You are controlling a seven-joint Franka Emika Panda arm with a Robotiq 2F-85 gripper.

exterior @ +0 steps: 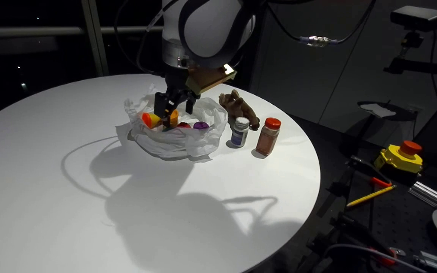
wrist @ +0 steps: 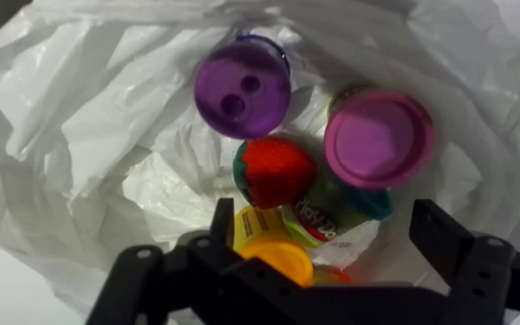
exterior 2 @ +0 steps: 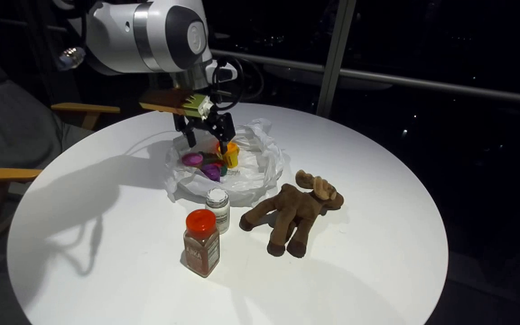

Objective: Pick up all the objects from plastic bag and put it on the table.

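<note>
Toward the near edge of your desk (exterior 2: 142, 289), in an exterior view, stand the red-capped bottle (exterior 2: 201, 243), then the white bottle (exterior 2: 222, 213); the plush moose (exterior 2: 298, 205) lies nearer the right edge. Toward the far edge, your hand (exterior 2: 207, 144) — released, spread wide — hangs over the plastic bag (exterior 2: 268, 158) holding tubs (wrist: 375, 140) and a red toy (wrist: 280, 171).

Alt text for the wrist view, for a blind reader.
Open gripper over a crumpled white plastic bag holding a purple piece, pink-topped tub, red toy, Play-Doh tub, orange-topped yellow tub and a mostly hidden yellow-red piece.
</note>
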